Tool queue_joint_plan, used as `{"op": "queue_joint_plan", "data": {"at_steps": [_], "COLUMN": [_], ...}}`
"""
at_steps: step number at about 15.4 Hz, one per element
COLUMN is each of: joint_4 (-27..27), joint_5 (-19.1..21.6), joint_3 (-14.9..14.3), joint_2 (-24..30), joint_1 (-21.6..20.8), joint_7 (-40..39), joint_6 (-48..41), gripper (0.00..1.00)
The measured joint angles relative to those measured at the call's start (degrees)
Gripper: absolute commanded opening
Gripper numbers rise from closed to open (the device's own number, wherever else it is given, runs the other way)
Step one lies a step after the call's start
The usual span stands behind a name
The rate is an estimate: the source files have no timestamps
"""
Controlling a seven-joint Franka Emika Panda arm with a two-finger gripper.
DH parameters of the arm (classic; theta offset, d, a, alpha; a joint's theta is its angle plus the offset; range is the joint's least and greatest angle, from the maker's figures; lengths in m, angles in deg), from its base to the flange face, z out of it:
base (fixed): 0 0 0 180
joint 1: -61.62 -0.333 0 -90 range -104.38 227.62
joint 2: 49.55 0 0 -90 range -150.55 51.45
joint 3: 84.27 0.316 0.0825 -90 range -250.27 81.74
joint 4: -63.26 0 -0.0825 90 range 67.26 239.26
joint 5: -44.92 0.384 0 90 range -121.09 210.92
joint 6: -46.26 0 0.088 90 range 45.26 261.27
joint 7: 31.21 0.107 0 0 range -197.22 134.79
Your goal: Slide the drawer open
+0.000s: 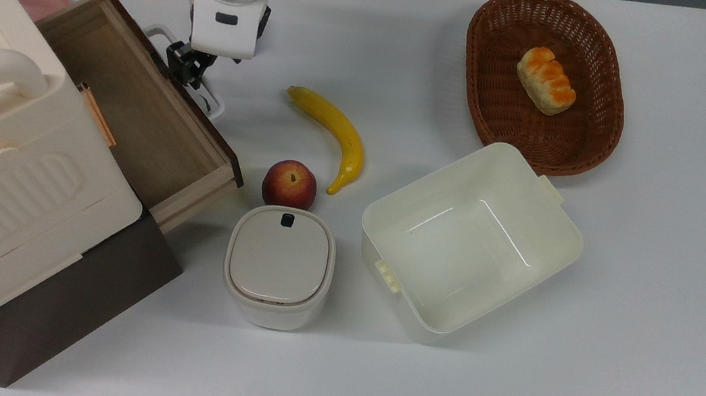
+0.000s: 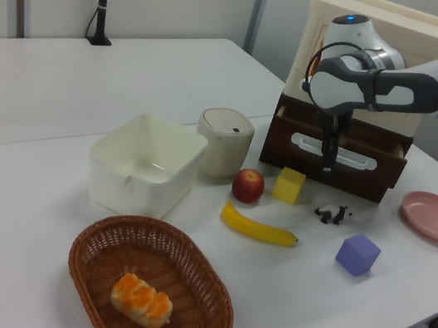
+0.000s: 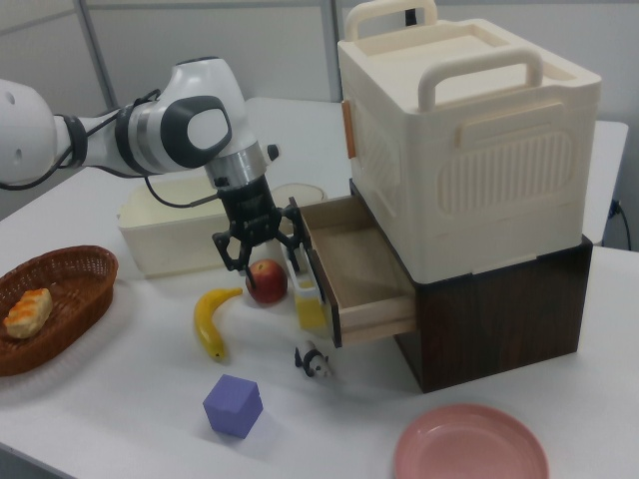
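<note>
Two fingers of your gripper (image 3: 262, 242) stand spread apart, gripping nothing, just beside the handle (image 1: 212, 102) of the drawer (image 1: 133, 108). You have the drawer pulled well out at the top view's upper left, under the case (image 3: 464, 140). Count one each: apple (image 1: 289, 183), banana (image 1: 333, 131), bin (image 1: 278, 266), tub (image 1: 470, 241), basket (image 1: 599, 114) with one bread (image 1: 546, 80), plate (image 3: 471, 444), purple cube (image 3: 233, 405), yellow block (image 2: 289, 185), panda (image 2: 332, 213).

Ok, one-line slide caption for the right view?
Panda gripper at the white handle of the pulled-out wooden drawer, with an apple and banana nearby.
</note>
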Motion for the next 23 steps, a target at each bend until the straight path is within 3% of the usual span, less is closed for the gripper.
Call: {"op": "queue_joint_plan", "data": {"at_steps": [7,9,12,17,23], "joint_4": [0.7,-0.4,-3.4,-4.5,-10.8], "joint_5": [0.0,0.0,0.1,0.3,7.4], "joint_3": [0.2,0.2,0.2,0.2,2.9], "joint_2": [0.0,0.1,0.5,0.6,6.6], "joint_1": [-0.3,-0.3,-0.3,-0.3,-1.1], "joint_7": [0.4,0.4,0.3,0.3,0.6], "joint_6": [0.0,0.1,0.0,0.0,-15.8], "gripper": [1.00,0.94,1.00,1.00,1.00]}}
